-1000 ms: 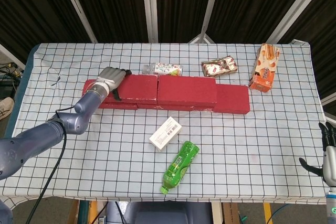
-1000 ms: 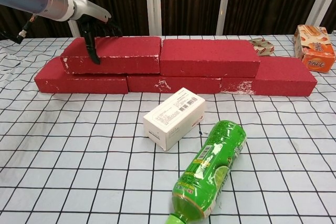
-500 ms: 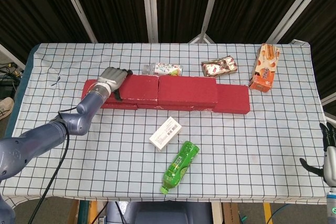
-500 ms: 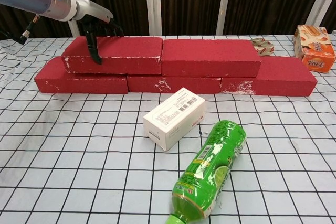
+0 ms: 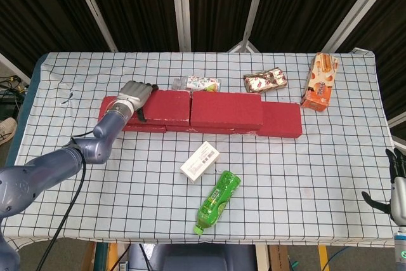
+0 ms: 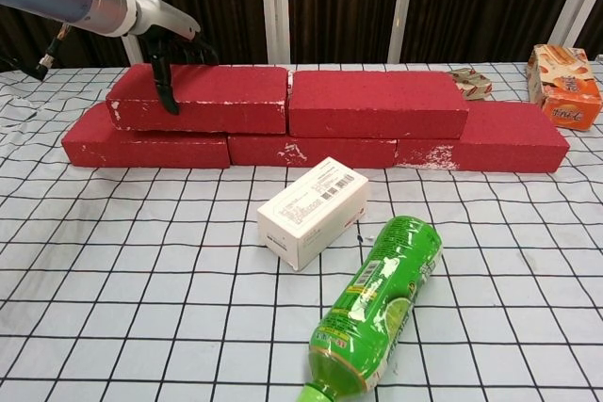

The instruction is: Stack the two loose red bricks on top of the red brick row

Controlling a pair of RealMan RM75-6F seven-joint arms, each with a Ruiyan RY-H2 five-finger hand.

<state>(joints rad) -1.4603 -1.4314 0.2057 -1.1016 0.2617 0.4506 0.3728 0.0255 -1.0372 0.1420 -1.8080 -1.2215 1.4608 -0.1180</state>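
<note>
Nearest the robot lies a green bottle (image 6: 375, 313) on its side on the checked tablecloth (image 5: 317, 163), with a white box (image 6: 313, 211) just beyond it to the left. At the near right corner, only the head view shows the right hand (image 5: 397, 185): it hangs off the table edge, fingers pointing up and apart, holding nothing.

Farther back runs the red brick row (image 6: 320, 149), three bricks end to end. Two more red bricks sit on top: the left upper brick (image 6: 203, 98) and the right upper brick (image 6: 377, 103), nearly touching at a narrow seam. The chest view shows the worn white scuffs on their front faces; the head view shows the right part of the row's right brick (image 5: 281, 119) left uncovered.

The left hand (image 5: 135, 95) grasps the left end of the left upper brick, fingers draped across its top and the thumb pressed down its front face, plain in the chest view.

Beyond the bricks, the head view shows a small clear bottle (image 5: 196, 83), a snack packet (image 5: 264, 80) and an orange carton (image 5: 320, 82) at far right.
</note>
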